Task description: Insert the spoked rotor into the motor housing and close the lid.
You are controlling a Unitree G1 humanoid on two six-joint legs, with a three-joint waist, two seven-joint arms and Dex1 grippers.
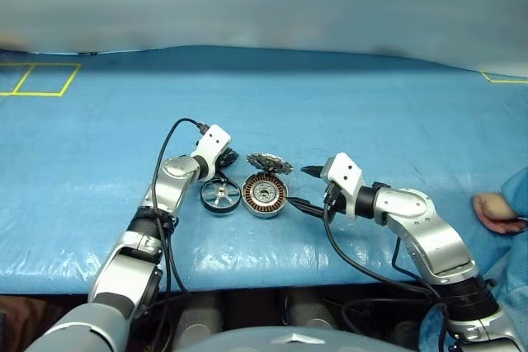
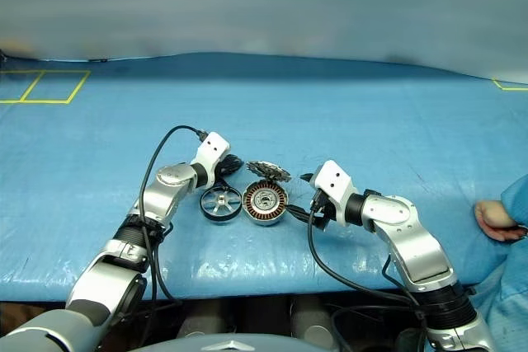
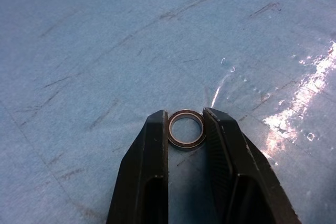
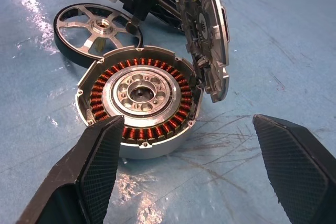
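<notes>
A wide desk (image 1: 346, 113) under a wrinkled blue plastic sheet carries everything, with yellow tape lines (image 1: 41, 80) at its far left corner. At the near right edge a person's hand (image 1: 497, 212) rests on the sheet. Near the middle lies the motor housing (image 1: 265, 194), a round shallow grey metal casing ringed with copper windings, open side up. Its lid (image 1: 269, 163), a round grey ribbed disc, stands raised at the housing's far edge. Just left of the housing lies the spoked rotor (image 1: 220, 195), a small shiny silver wheel with a dark rim, flat on the sheet. The right gripper (image 4: 186, 156) hangs just right of the housing, jaws wide apart and empty. The left gripper (image 3: 186, 135), beyond the rotor, has its jaws nearly together around a small silver metal ring (image 3: 186, 129) lying on the sheet.
</notes>
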